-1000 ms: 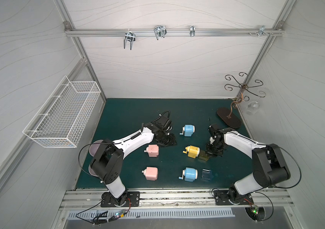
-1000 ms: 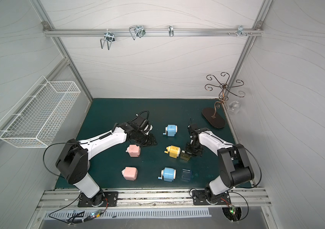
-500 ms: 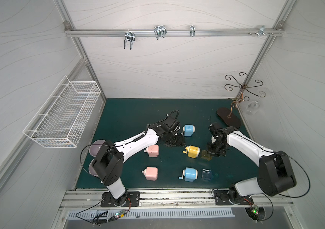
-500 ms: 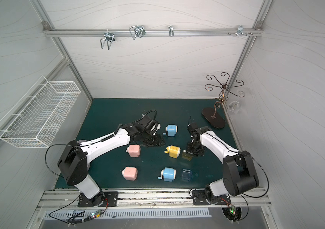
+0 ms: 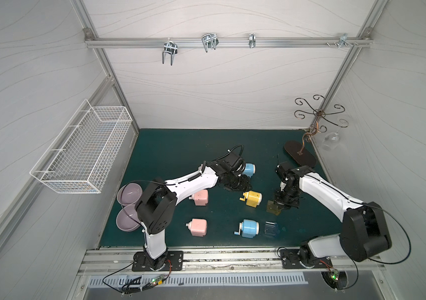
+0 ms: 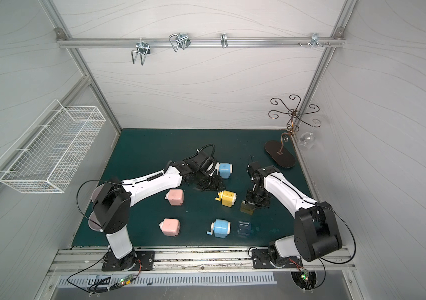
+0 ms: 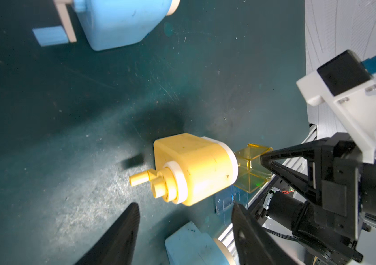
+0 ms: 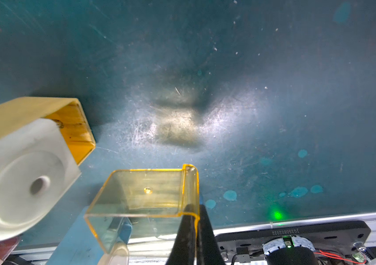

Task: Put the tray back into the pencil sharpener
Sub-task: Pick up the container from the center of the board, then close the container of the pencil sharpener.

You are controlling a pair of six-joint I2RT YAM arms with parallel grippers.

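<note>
This is a robot test cell in a lab: white panel walls point(image 5: 206, 85) on an aluminium frame point(image 5: 219, 41), a left arm point(image 5: 193, 181) and a right arm point(image 5: 323, 192) bolted to a rail point(image 5: 232, 257) fronting a green-matted counter point(image 5: 180, 148).

Black base plate point(image 8: 320, 230): "JG250802022" (seen upside down).

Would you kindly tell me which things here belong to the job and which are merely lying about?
In the job: yellow tray, pinched in the right claw; yellow sharpener; open left claw near it.
Lying about: blue sharpeners, pink sharpeners, blue tray, purple bowls, wire basket.
</note>
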